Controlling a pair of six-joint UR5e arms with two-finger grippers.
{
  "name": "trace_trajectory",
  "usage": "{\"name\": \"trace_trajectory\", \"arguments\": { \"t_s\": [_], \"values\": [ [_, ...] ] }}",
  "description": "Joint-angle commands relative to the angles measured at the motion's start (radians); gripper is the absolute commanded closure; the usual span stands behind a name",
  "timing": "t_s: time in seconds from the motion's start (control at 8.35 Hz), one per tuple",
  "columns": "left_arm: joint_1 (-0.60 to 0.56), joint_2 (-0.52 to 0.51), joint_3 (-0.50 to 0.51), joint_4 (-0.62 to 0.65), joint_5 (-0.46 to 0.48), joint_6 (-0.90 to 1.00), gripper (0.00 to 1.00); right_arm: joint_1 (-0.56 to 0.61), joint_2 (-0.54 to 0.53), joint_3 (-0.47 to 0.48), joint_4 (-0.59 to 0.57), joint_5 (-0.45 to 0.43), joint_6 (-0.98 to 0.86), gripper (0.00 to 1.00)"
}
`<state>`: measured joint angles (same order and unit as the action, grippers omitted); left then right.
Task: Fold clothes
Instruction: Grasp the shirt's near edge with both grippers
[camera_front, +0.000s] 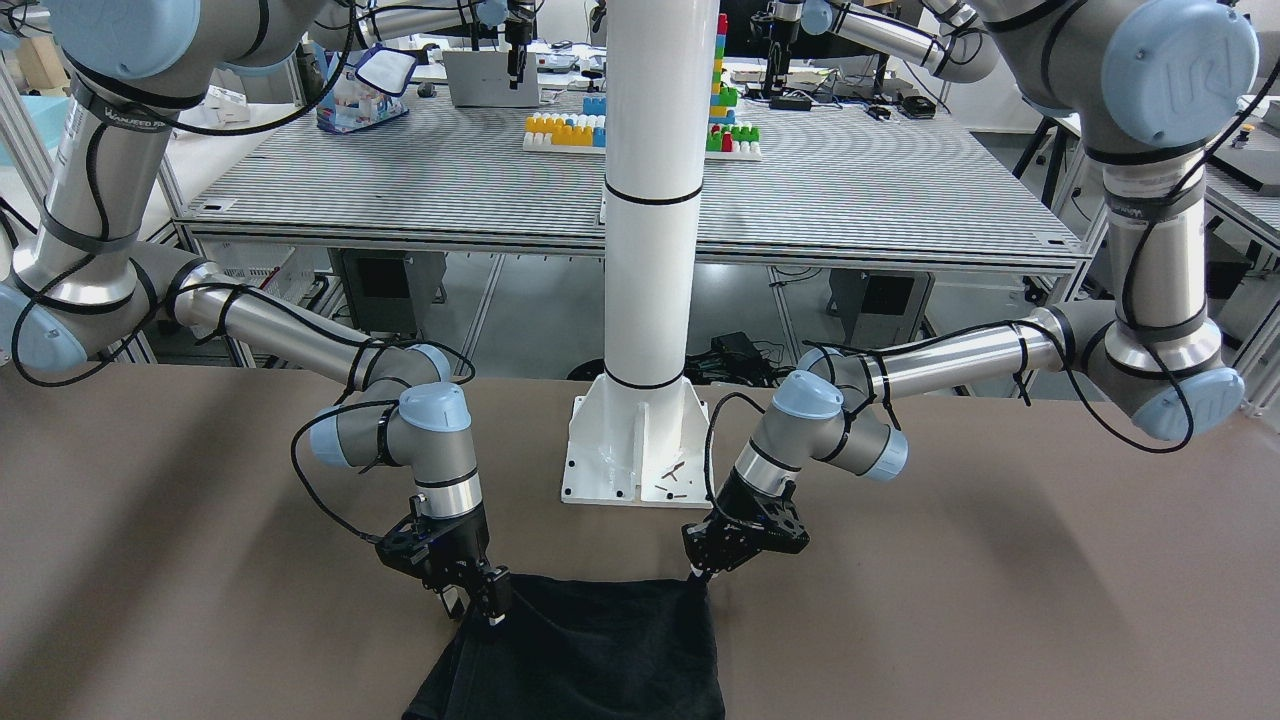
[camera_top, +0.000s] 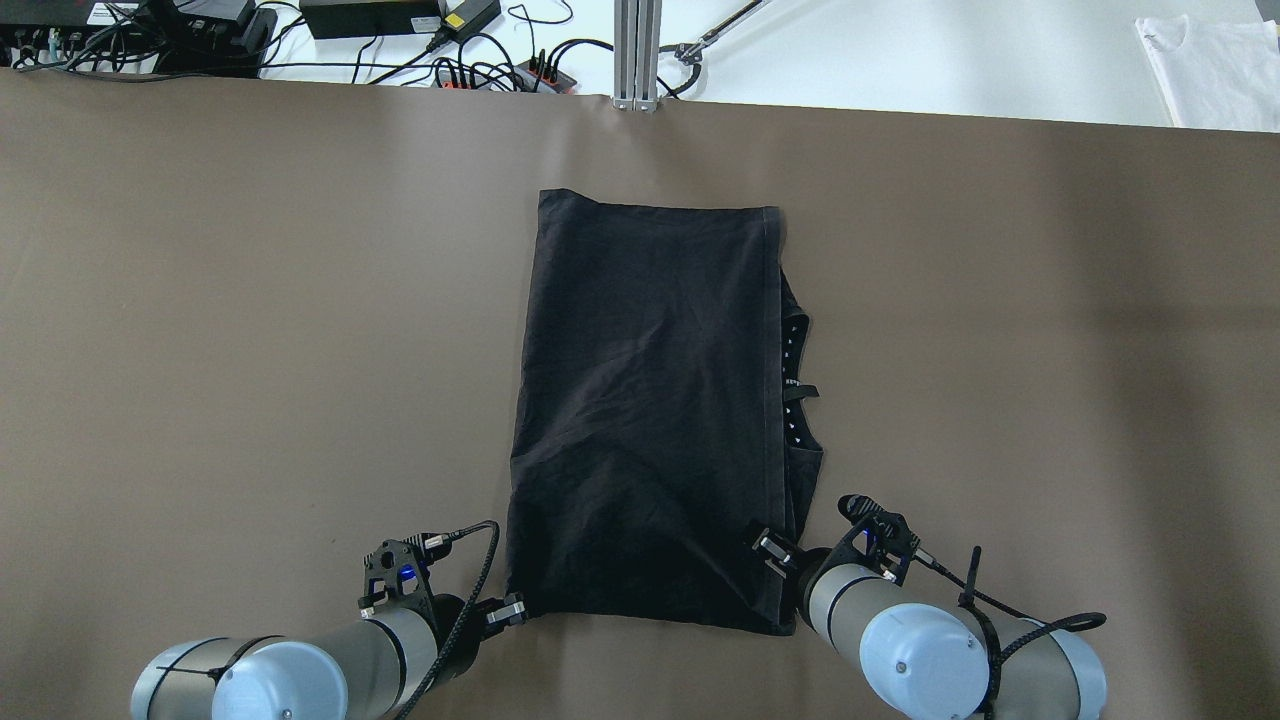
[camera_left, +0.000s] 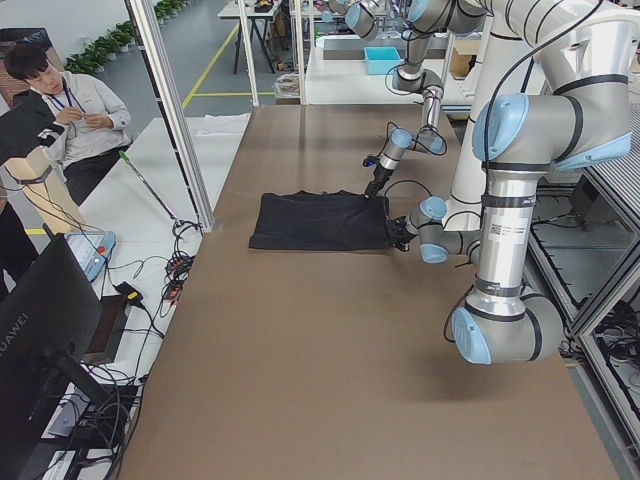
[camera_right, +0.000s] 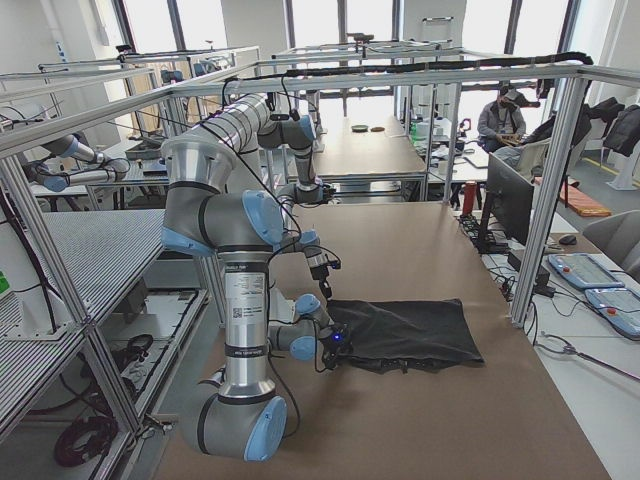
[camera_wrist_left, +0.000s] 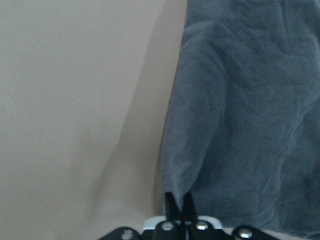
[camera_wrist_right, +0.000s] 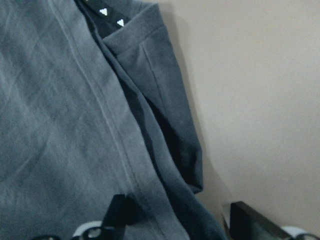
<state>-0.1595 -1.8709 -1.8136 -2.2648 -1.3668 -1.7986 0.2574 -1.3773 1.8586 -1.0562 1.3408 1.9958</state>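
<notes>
Right at the near edge of the fabric, both claws sit at the corners of the clothes (camera_top: 640, 400). The left gripper (camera_top: 512, 608), at the fabric's 7 o'clock corner, has its fingers drawn almost together, apparently pinching that corner. The right gripper (camera_wrist_right: 182, 220), at 5 o'clock, is spread wide, one finger over the top layer and the other outside the edge, holding nothing yet.

The black piece lies flat at mid-table, running from 6 towards 12 o'clock, with faint creases across its upper layer. It looks thin, limp and light. It should drape rather than hold shape, so lifting one corner alone would likely drag and skew it. At the 3 o'clock side a hem (camera_top: 775, 330) runs along the top layer, and an under layer with a neckband (camera_top: 792, 390) pokes out beyond it.

The right claw probably needs to take both layers at its corner, or the lower one stays behind. The far corners, at 11 and 1 o'clock, lie square and flat.
</notes>
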Motion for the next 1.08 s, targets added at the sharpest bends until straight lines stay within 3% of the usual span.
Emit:
{"name": "trace_trajectory", "arguments": {
  "t_s": [0.0, 0.12, 0.6, 0.84, 0.96],
  "values": [
    [-0.002, 0.001, 0.000, 0.001, 0.000, 0.001, 1.00, -0.003, 0.001, 0.001, 0.005, -0.005, 0.024, 0.90],
    [-0.002, 0.003, 0.000, 0.001, 0.000, 0.001, 1.00, -0.001, 0.001, 0.008, 0.005, -0.006, 0.024, 0.99],
    [-0.011, -0.002, -0.015, -0.001, -0.001, 0.001, 1.00, 0.003, -0.006, 0.079, -0.005, -0.015, 0.023, 1.00],
    [-0.015, 0.007, -0.100, 0.010, -0.012, 0.005, 1.00, 0.002, -0.006, 0.109, -0.004, -0.014, 0.018, 1.00],
    [-0.014, 0.024, -0.142, 0.010, -0.012, 0.004, 1.00, -0.022, -0.018, 0.175, -0.004, -0.012, 0.023, 1.00]
  ]
}}
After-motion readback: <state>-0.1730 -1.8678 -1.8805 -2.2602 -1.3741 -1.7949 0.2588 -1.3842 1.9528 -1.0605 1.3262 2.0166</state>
